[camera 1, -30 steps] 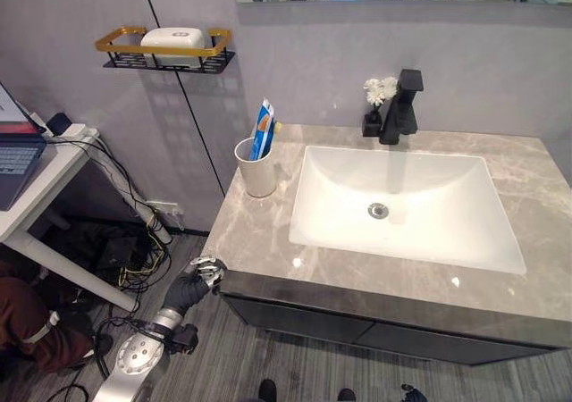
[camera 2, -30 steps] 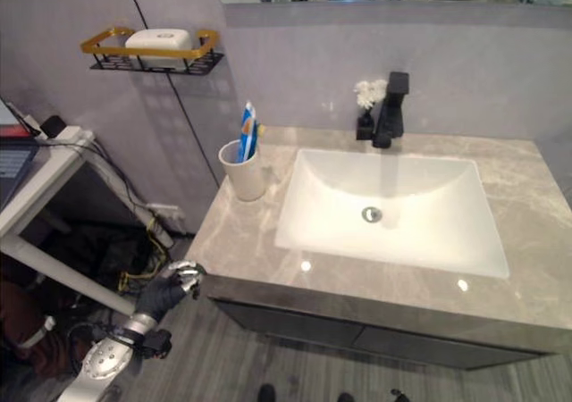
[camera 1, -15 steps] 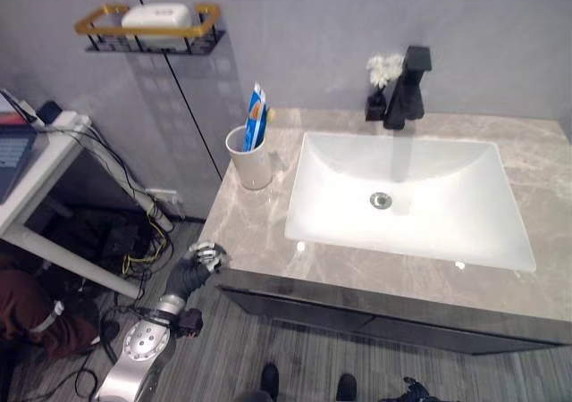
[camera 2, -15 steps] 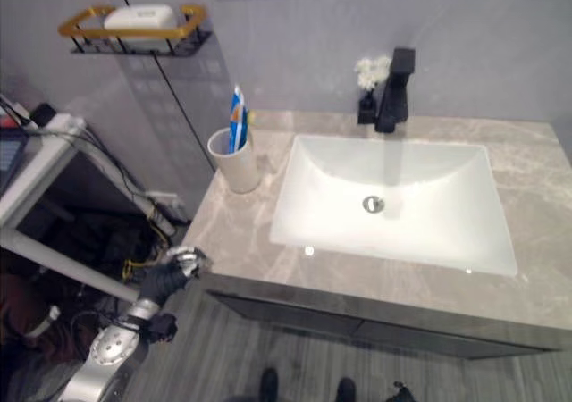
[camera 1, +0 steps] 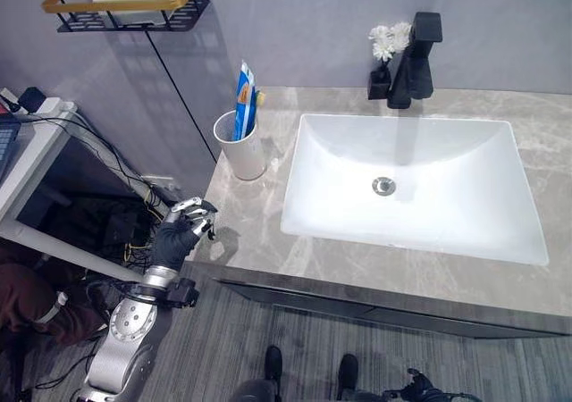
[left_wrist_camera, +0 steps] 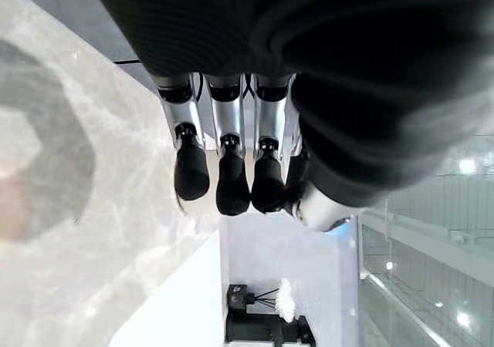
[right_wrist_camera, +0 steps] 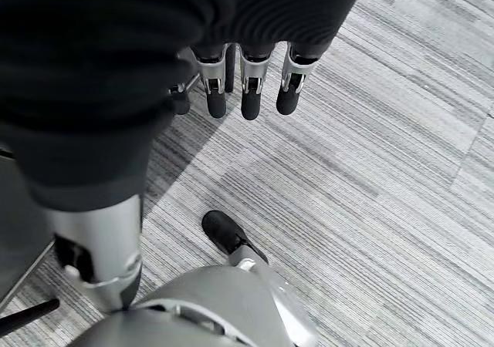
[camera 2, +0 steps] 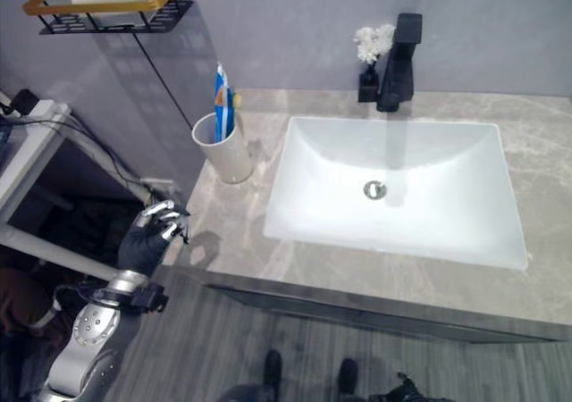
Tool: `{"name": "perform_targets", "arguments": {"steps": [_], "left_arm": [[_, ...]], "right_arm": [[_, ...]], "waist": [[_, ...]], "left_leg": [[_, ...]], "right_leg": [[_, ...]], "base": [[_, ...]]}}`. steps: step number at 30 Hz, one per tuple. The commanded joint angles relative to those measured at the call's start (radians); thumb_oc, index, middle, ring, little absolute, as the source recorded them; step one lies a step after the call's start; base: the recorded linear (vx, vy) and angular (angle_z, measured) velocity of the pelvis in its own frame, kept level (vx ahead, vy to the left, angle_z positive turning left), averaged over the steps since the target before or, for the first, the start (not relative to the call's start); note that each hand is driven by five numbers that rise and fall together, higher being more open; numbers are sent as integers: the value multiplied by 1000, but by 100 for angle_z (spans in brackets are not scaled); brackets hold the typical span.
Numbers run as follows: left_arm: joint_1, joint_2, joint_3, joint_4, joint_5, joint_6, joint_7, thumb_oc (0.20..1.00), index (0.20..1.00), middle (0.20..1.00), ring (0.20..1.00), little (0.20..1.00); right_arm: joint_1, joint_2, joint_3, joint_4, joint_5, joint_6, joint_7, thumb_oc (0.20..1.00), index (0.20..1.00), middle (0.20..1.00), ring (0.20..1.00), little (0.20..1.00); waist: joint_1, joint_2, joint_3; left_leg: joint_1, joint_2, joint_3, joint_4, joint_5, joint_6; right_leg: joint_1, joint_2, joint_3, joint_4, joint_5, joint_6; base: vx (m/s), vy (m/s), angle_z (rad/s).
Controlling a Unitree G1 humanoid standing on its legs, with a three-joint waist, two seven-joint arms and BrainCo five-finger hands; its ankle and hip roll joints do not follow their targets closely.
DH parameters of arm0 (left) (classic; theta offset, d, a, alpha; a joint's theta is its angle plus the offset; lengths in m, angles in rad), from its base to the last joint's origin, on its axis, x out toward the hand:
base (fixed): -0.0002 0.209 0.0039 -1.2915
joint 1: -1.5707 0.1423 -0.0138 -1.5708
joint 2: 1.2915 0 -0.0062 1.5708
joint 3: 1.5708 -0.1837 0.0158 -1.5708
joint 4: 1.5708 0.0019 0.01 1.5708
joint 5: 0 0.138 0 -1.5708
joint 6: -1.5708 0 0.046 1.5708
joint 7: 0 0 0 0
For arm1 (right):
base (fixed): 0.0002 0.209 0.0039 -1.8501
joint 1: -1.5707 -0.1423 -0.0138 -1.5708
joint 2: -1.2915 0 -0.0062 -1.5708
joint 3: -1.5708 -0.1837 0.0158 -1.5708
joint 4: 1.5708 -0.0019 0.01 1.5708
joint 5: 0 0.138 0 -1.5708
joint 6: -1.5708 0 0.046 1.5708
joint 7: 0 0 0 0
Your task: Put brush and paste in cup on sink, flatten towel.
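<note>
**Hovering by the counter's corner, hand empty**

Your left hand hangs just off the front left corner of the grey stone counter. Its fingers are curled in loosely and hold nothing. Further back on the counter, near the wall, you see the white cup. The blue paste tube and the brush stand in it. The white sink is beside the cup. Your right hand hangs over the striped floor, fingers loose, holding nothing.
</note>
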Motion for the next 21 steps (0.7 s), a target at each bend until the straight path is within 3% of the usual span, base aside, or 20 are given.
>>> {"name": "perform_targets", "arguments": {"steps": [1, 21], "left_arm": [[-73, 31, 28, -29, -34, -30, 13, 200, 200, 200, 200, 200], [-196, 5, 22, 43, -20, -45, 106, 200, 200, 200, 200, 200]], "right_arm": [[-20, 4, 47, 19, 25, 20, -2, 1000, 1000, 1000, 1000, 1000], [-91, 25, 73, -37, 110, 7, -26, 1000, 1000, 1000, 1000, 1000]], "waist": [[-35, -41, 24], [-44, -55, 68]], "left_leg": [[-34, -32, 5, 4, 33, -2], [-150, -37, 20, 4, 41, 1]], "right_leg": [[10, -3, -5, 35, -37, -4], [-112, -5, 30, 30, -5, 0]], "base": [[-44, -5, -7], [3, 2, -4]]}}
